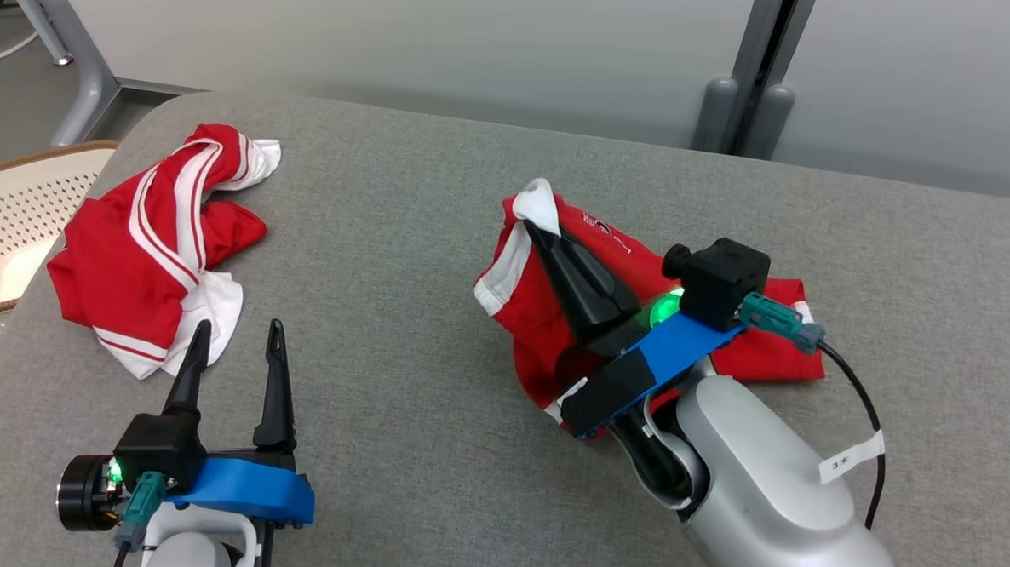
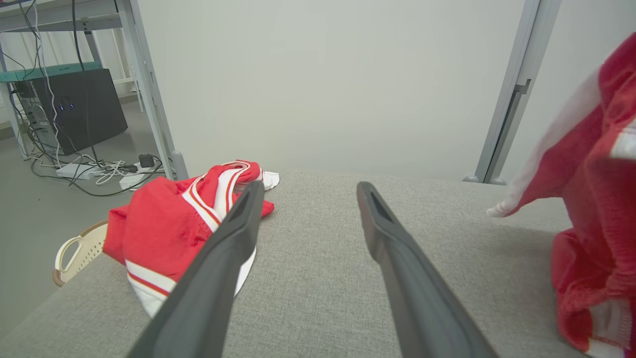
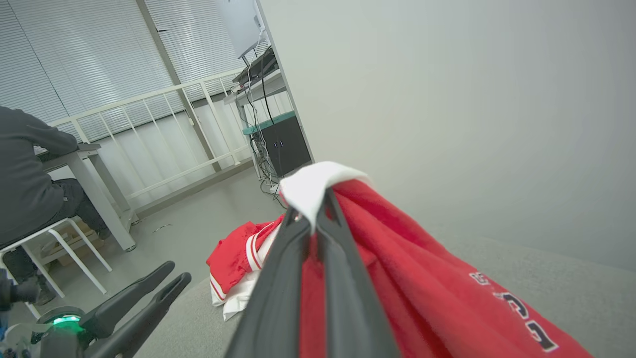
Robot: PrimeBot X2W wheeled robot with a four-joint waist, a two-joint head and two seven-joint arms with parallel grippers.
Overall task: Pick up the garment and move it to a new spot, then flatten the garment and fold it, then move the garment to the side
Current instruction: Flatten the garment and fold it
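Observation:
The garment, red with white trim and dark lettering, lies bunched on the grey table right of centre. My right gripper is shut on its white-edged corner, which is lifted above the rest of the cloth. The right wrist view shows the right gripper pinching that white hem while the garment drapes away to the right. My left gripper stands open near the table's front left, holding nothing. In the left wrist view the left gripper points across bare table, with the raised garment at the far right.
A second red and white garment lies crumpled at the table's left edge, just beyond my left fingertips. A pale perforated basket stands below that edge. A seated person is off to the side. The grey table is bare between the garments.

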